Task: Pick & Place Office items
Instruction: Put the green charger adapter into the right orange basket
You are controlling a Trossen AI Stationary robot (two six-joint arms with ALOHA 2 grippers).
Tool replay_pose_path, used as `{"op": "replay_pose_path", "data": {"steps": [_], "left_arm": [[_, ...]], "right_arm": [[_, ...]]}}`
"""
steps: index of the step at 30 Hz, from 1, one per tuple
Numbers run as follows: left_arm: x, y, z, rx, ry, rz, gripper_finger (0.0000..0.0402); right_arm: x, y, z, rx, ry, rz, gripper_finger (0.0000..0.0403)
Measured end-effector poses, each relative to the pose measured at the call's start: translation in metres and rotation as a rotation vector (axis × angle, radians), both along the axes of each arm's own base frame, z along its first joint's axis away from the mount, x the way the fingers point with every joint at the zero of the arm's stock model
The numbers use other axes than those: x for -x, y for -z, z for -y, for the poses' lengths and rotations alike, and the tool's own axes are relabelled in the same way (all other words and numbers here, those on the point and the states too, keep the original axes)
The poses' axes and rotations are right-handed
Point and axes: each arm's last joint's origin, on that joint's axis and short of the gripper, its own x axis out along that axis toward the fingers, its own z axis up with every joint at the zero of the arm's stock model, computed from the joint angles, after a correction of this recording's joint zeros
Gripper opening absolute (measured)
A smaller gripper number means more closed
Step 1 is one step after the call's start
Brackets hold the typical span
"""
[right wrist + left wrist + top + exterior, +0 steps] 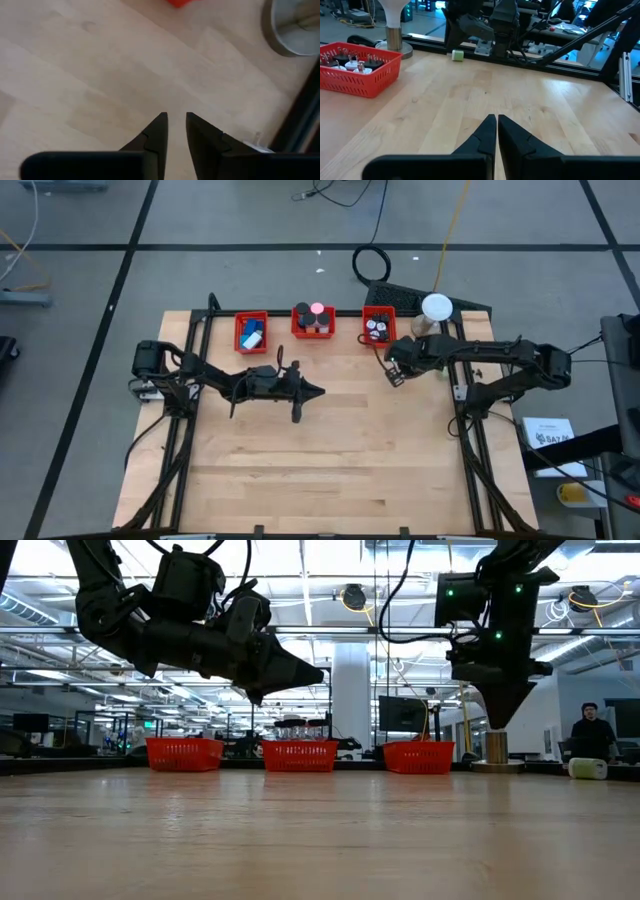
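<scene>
Three red bins stand along the table's far edge. The left bin holds blue blocks. Small bottles with black and pink caps fill the middle bin. The right bin holds black and white bits. A small green item lies on the table by the right arm's base. My left gripper hovers shut over the table's middle, pointing toward the right edge. My right gripper hangs above the wood just near of the right bin, pointing steeply down, slightly open with nothing between its fingers.
A white round lamp dome on a metal base stands at the far right, beside the right bin. Black frame rails run along the table's left and right sides. Bare wood spreads across the near half. A person shows beyond the table.
</scene>
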Motion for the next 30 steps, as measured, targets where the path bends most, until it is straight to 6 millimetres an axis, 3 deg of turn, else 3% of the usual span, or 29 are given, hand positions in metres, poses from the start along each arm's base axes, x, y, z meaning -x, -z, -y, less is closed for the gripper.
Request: {"op": "replay_pose_path", "data": {"steps": [7,16,23,30], "left_arm": [[0.0,0.0,0.0,0.0,0.0,0.001,0.0017],[0.0,0.0,0.0,0.0,0.0,0.0,0.0017],[0.0,0.0,0.0,0.0,0.0,0.0,0.0017],[0.0,0.0,0.0,0.0,0.0,0.0,0.0017]], "right_arm": [[0.014,0.001,0.014,-0.025,0.057,-0.081,0.0129],[0.053,0.01,0.034,-0.117,0.252,-0.277,0.0208],[0.076,0.032,0.048,-0.163,0.337,-0.296,0.0232],[0.086,0.049,0.055,-0.202,0.339,-0.23,0.0224]]}}
